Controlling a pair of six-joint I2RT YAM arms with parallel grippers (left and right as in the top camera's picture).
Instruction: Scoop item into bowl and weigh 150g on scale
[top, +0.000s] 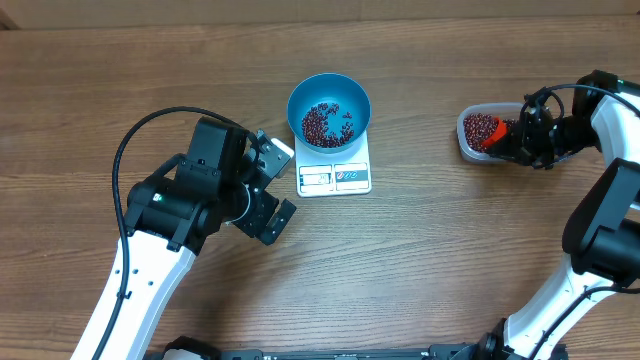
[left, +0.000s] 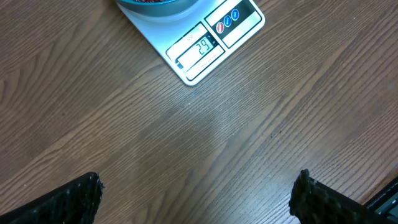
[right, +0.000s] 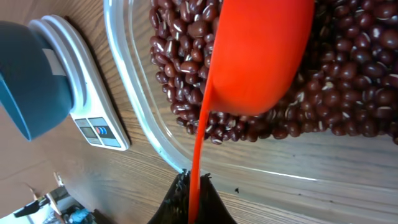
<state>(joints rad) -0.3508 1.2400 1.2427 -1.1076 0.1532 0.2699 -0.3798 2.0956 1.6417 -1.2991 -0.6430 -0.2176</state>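
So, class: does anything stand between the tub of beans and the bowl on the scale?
Nothing visible. Only bare table lies between the tub and the bowl; the open left gripper sits on the scale's far side.

You see: clear plastic tub (top: 463, 135) at your right | orange scoop (right: 261, 56) inside that tub, its handle crossing the near rim | brown wood-grain worktop (top: 420, 260) under both

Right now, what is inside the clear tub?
Red-brown beans, with an orange scoop over them. The scoop covers the beans beneath it, and its inside cannot be seen.
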